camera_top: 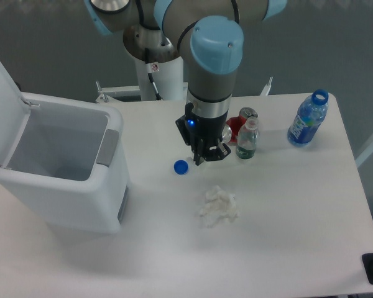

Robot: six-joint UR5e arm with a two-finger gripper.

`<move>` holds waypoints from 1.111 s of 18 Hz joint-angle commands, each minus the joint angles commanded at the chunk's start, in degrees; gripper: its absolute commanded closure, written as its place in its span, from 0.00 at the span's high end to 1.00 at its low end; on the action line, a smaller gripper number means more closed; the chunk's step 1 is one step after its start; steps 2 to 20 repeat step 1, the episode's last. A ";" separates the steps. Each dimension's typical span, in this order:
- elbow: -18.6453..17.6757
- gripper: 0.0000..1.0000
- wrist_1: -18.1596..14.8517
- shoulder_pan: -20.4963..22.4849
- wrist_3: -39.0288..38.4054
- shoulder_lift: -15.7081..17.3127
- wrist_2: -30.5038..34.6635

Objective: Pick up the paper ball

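Observation:
My gripper (210, 155) points down over the middle of the white table (298, 211), just right of a blue bottle cap (181, 166). Its dark fingers (199, 159) stand apart and I see nothing between them. One crumpled white paper wad (219, 206) lies on the table below the gripper, nearer the camera and apart from it. It is wide and fluffy, so it looks like the larger wad. The small elongated paper ball does not show; it may be hidden under the gripper or the arm.
An open white bin (59, 164) stands at the left. A red can (241, 122) and a small clear bottle (247, 139) stand just right of the gripper. A blue water bottle (308, 118) stands at the far right.

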 joint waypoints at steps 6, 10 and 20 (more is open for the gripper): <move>0.00 0.00 0.00 0.00 0.00 0.09 0.00; 0.00 0.00 0.00 0.00 0.00 0.09 0.00; 0.00 0.00 0.00 0.00 0.00 0.09 0.00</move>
